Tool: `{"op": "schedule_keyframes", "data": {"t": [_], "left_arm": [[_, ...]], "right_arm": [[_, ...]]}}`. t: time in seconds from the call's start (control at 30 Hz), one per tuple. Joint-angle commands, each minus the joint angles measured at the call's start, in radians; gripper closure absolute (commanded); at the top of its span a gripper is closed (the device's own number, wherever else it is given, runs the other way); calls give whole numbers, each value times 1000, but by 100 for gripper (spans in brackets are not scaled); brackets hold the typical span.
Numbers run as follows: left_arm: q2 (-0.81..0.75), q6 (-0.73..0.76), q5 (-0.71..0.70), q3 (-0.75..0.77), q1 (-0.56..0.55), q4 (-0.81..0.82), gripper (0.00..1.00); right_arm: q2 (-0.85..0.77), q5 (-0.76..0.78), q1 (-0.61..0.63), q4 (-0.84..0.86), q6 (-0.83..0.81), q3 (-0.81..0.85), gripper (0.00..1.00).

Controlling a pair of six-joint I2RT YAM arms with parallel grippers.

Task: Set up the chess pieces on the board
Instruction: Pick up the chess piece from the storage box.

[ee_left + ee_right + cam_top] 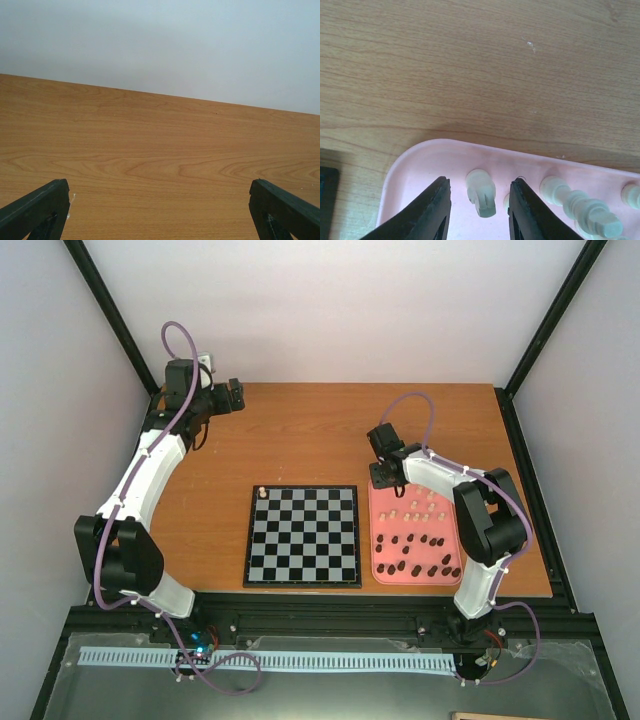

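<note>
Now right arm folds down over pink tray (415,160); right gripper (480,200) part open, straddling w/o touching a cream chess piece (481,192) inside. Left gripper (157,189) wide open, empty, over far-left tabletop (150,130).

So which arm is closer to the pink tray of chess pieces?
Right. The right gripper hangs over the pink tray's far corner, fingers straddling a cream piece. The left gripper is off near the table's far left corner.

Tray (379,526) right of board (303,536) (pieces (412,539) inside)
</note>
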Motion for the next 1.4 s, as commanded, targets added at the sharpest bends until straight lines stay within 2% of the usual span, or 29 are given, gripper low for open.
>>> {"op": "schedule_keyframes", "data": {"t": [0.0,0.5,0.83,0.97,1.2,1.37], "left_arm": [[-5,0,7,26,-3,7,0],[-4,2,4,28,-2,5,0],[-3,2,1,28,-2,5,0],[-2,2,-3,29,-2,4,0],[-4,2,-3,29,-2,2,0],[-3,0,1,29,-3,3,0]], "right_arm": [[2,1,-7,6,3,16,66],[38,1,-19,-3,-1,34,69],[49,-12,-22,-6,-3,45,82],[48,-21,-23,-8,-1,47,95],[-42,-39,-17,-24,10,52,97],[-151,-102,42,-42,-18,82,97]]}}
